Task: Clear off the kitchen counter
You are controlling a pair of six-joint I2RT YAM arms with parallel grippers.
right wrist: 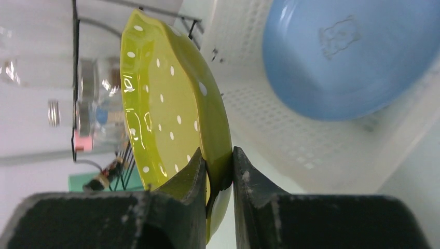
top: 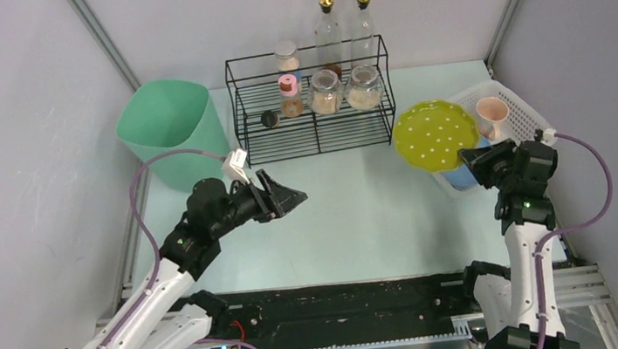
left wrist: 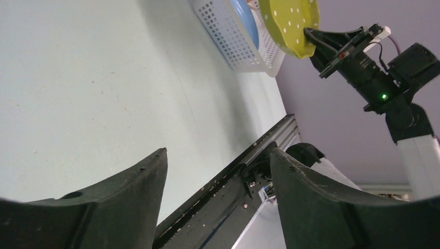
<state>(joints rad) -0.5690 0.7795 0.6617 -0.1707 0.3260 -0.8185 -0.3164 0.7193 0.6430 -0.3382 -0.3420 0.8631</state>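
My right gripper (top: 472,158) is shut on the rim of a yellow-green plate with white dots (top: 436,135), holding it in the air beside the white slatted basket (top: 519,108). In the right wrist view the plate (right wrist: 171,104) stands on edge between the fingertips (right wrist: 218,168), with a blue plate (right wrist: 337,57) lying in the basket behind. My left gripper (top: 295,199) hangs open and empty over the pale kitchen counter (top: 362,212), left of centre. The left wrist view looks across the counter (left wrist: 93,88) to the plate (left wrist: 290,23) and the basket (left wrist: 233,36).
A black wire rack (top: 312,104) with spice jars and two tall bottles stands at the back. Left of it is a green bin (top: 170,124). A pink cup (top: 492,116) stands in the basket. Grey walls close in both sides.
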